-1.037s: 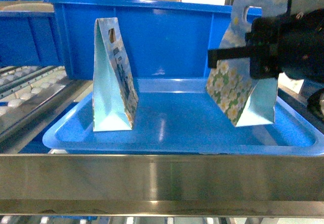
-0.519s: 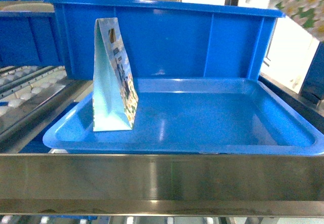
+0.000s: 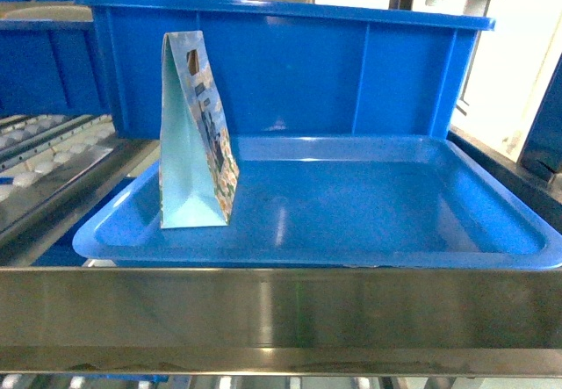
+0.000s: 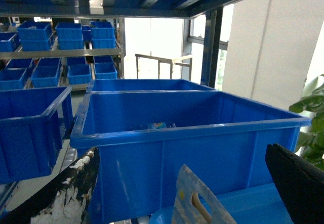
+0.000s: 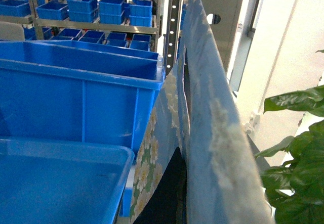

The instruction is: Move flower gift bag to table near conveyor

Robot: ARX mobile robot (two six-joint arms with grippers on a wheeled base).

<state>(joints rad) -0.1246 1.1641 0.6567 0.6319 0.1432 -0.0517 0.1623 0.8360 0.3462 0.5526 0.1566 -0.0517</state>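
Flower gift bag (image 5: 152, 168) hung off to the right of the blue tray (image 5: 61, 158), clear of its rim and up against the right wrist camera. It was out of the head view. I judged my right jaws clenched on it, since only a dark part showed low behind the paper. My left jaws stood released, their two fingers wide apart above the second gift bag (image 4: 195, 204).

Hazards, as judged:
- The paper wall (image 5: 212, 107) looked thin and flexible, so a quick swing could have made it sway, crease or slip from the grip.
- The bag's lower edge was just beside the tray corner and the blue bin (image 5: 81, 92), and a low sideways path could have snagged it there.
- The plant (image 5: 298, 133) was near on the outer side, and its leaves could have brushed the bag.
- The tabletop showed in no view, so the set-down spot was unconfirmed.

Containers:
- The tray (image 3: 307, 253) held the second gift bag (image 3: 198, 134) upright at its left end, and nothing else was seen in it.
- The bin (image 4: 152, 107) behind the tray held a small coloured item (image 4: 158, 125), too small to name.
- The conveyor (image 3: 44, 165) lay to the left, and the steel rail (image 3: 281, 306) in front.
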